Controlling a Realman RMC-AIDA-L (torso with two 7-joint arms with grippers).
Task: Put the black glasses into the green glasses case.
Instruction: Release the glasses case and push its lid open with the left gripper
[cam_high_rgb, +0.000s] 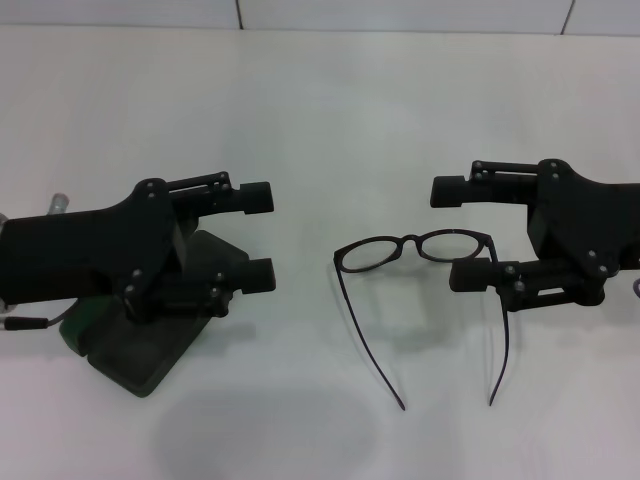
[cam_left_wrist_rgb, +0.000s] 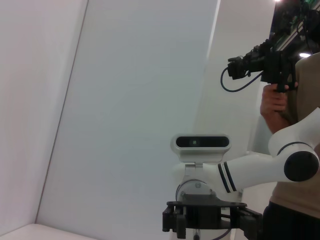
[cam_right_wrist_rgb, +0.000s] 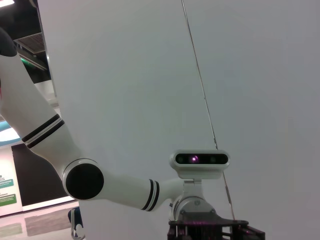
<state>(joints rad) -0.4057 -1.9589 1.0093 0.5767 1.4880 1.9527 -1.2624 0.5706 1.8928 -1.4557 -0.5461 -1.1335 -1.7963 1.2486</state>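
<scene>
1. In the head view, a plain white table (cam_high_rgb: 320, 110) filled nearly the whole frame, with a pale tiled wall strip along the top edge.
2. The thin black-framed glasses with two oval clear lenses (cam_high_rgb: 415, 250) lay right of centre, the front bar facing the upper part of the frame and both slim temple arms unfolded, running down toward the lower middle.
3. The bulky black right gripper (cam_high_rgb: 462, 232) reached in from the right edge at mid-height, its two fingers spread apart and holding nothing.
4. Its lower finger (cam_high_rgb: 480, 274) sat just beside, and seemed to overlap, the right lens end and temple hinge of the glasses; actual contact could not be told.
5. The dark green rectangular glasses case with rounded corners (cam_high_rgb: 150, 355) rested at the lower left, well apart from the glasses and largely hidden beneath the left arm; whether its lid was up could not be told.
6. The bulky black left gripper (cam_high_rgb: 262, 236) hung over the case at centre left, fingers parted and empty.
7. The left wrist view showed the other arm's white elbow (cam_left_wrist_rgb: 295, 162) and a person holding a black camera rig (cam_left_wrist_rgb: 265, 62) at upper right.
</scene>
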